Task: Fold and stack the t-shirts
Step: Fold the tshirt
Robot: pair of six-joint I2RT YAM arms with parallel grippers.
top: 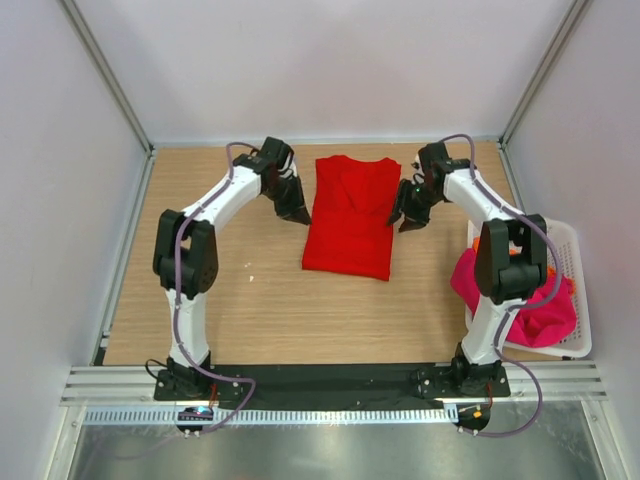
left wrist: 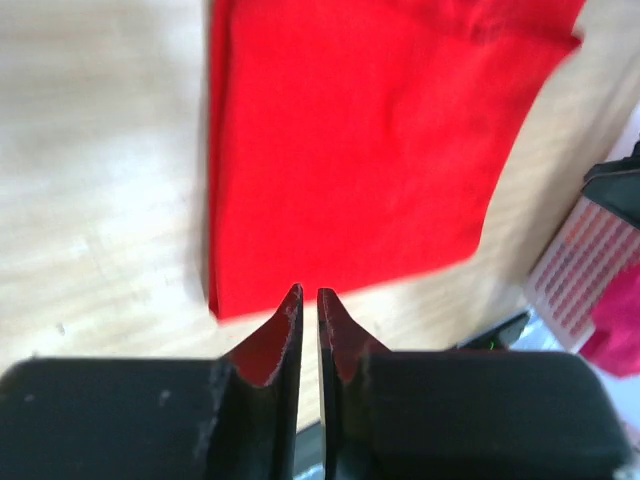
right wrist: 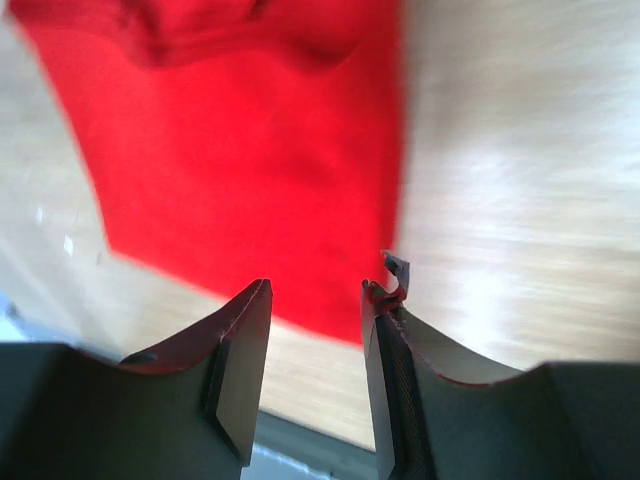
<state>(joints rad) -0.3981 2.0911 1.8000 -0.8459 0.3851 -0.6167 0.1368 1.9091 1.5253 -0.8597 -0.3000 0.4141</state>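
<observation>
Top external showed left gripper (top: 297, 213) barely parted, right gripper (top: 408, 222) partly open, both empty beside the red t-shirt (top: 348, 215); a low sweep could snag its fold.

You are looking down at a pale wood-grain rectangular tabletop (top: 250, 310) that is sitting between plain white wall panels (top: 320, 70), with slim grey metal posts (top: 105, 70) rising at the back corners. Soft, even light is falling across it. A flat black strip (top: 330, 375) and a brushed grey metal sheet (top: 330, 450) are lying along the near edge.
</observation>
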